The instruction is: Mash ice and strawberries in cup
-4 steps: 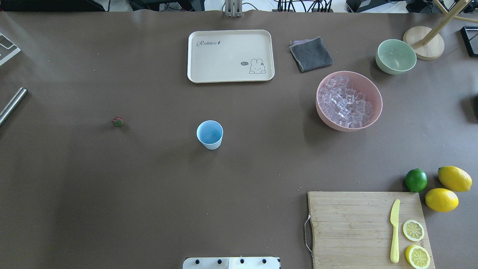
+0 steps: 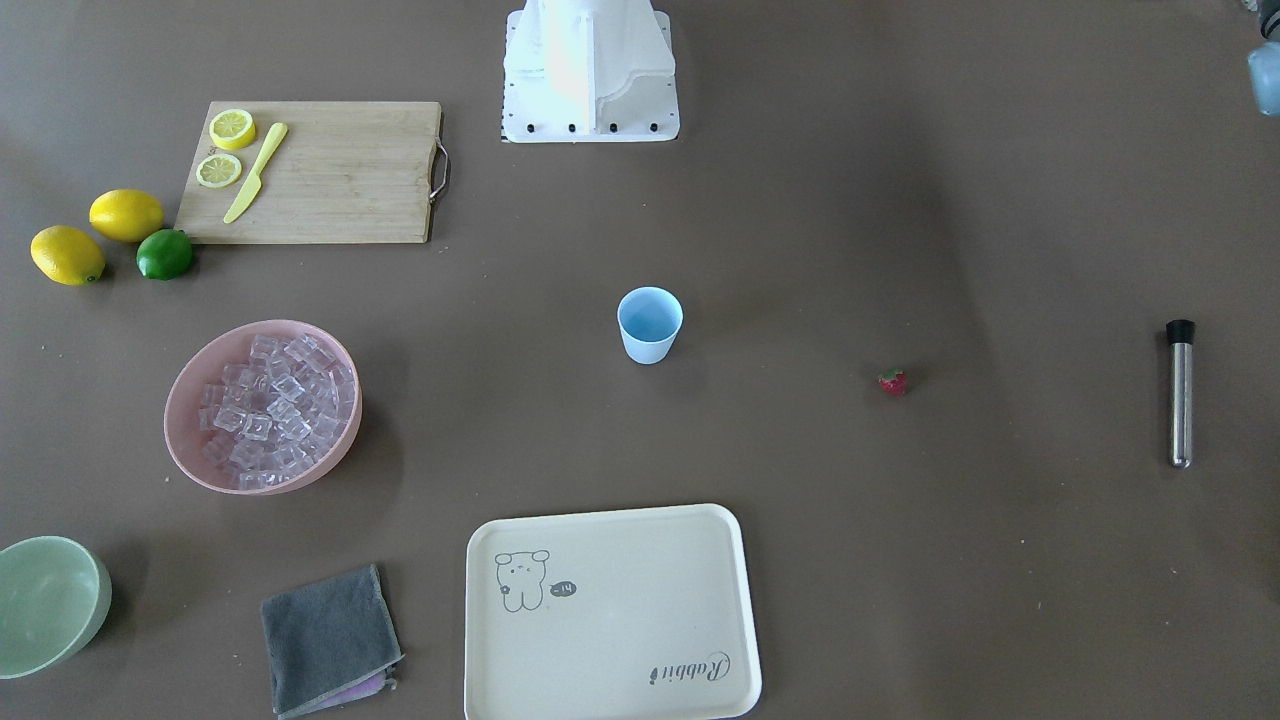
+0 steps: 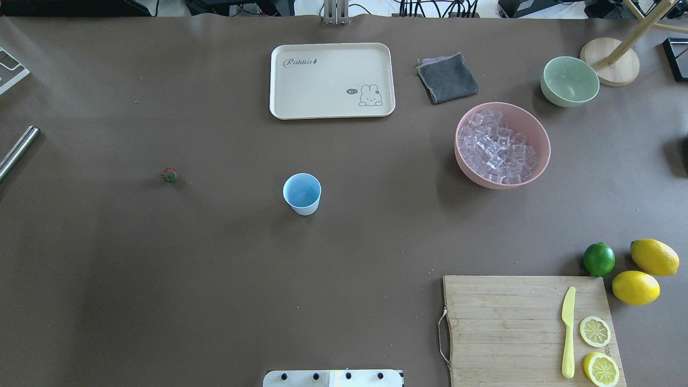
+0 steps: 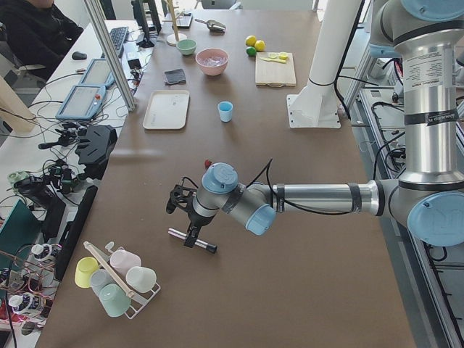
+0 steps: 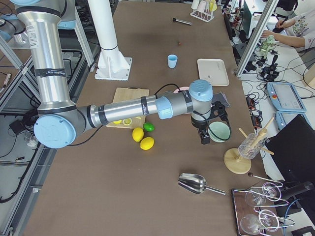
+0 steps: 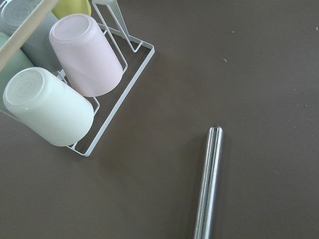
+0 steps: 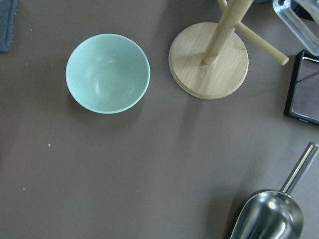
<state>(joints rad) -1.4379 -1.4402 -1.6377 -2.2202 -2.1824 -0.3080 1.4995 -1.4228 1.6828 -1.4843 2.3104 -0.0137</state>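
Blue cup (image 3: 302,193) stands upright, mouth up; left pincer (image 4: 192,233), right pincer (image 5: 204,136): both open, empty.

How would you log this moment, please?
cup: empty | strawberry: on table | ice: in pink bowl | left gripper: near steel rod | right gripper: by green bowl

The overhead view looks forward and down from behind the robot's base (image 3: 333,378). The front-facing view looks down from the opposite edge, so both share the tabletop (image 3: 161,295) around the cup (image 3: 302,193), mirrored. Side views look along the tabletop from each end, farther off. The wrist cameras sit close, the left over the steel rod (image 6: 208,184), the right over the green bowl (image 7: 107,73).
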